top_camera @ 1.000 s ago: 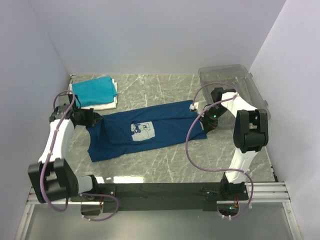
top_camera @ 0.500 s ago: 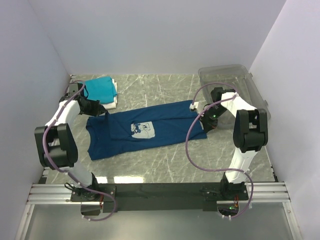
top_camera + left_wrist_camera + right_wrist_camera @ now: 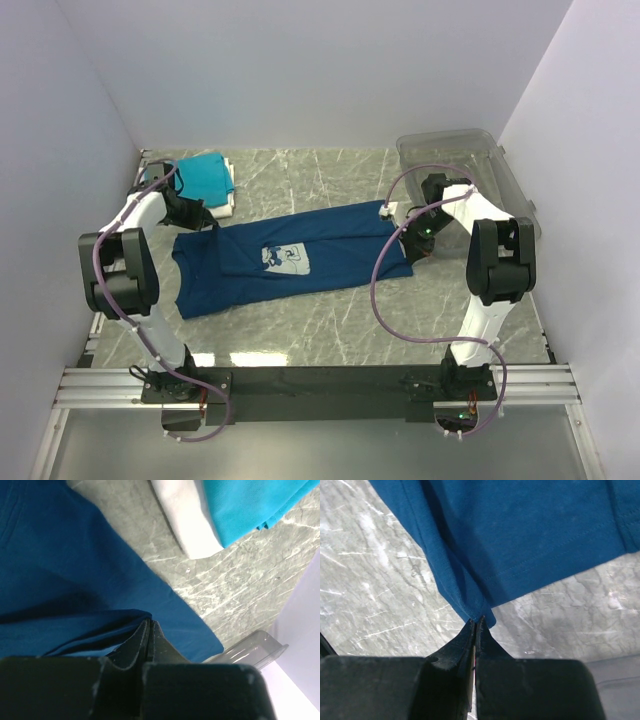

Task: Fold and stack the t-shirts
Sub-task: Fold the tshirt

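Note:
The navy t-shirt lies stretched across the middle of the table, its pale chest print facing up. My left gripper is at its far left corner, jaws shut on a fold of the navy cloth, which wraps around the tip of the left gripper. At the shirt's right end my right gripper is shut on the hem corner, and its tip hangs just above the marble. A folded teal t-shirt rests on a folded white one at the back left.
A clear plastic bin stands at the back right by the wall. The teal t-shirt and white t-shirt lie close beyond my left gripper. Walls close in the left, back and right sides.
My left arm has swung its elbow back toward the far left. Its gripper has carried the shirt's left corner down and slightly right, toward the stack. The right arm has stayed still.

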`<state>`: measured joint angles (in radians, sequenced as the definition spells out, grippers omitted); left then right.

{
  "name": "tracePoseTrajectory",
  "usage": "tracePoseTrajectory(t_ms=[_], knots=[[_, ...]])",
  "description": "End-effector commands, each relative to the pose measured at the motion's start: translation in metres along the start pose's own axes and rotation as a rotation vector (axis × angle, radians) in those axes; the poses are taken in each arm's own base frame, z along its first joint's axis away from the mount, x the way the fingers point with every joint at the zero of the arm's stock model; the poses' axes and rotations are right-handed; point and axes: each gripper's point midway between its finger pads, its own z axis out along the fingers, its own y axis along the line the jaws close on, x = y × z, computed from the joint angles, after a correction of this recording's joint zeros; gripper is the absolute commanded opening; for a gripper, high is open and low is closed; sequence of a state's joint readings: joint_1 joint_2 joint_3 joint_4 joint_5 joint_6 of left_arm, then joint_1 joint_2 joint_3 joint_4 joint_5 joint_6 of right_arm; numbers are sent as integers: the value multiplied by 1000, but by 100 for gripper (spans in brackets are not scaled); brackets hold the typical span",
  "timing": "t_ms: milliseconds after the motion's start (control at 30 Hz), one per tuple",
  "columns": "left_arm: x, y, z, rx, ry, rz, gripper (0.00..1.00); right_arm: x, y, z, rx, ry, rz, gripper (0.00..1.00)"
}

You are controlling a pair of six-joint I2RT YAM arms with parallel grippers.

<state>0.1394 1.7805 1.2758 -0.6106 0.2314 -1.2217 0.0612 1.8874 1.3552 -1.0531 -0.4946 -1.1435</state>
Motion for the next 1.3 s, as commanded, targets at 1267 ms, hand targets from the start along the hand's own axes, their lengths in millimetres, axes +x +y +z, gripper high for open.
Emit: tracePoseTrajectory(t_ms=[1267], knots=[[-10,-29,-3,65,-37,64,2,-42,-32,-14,98,13,125,9]])
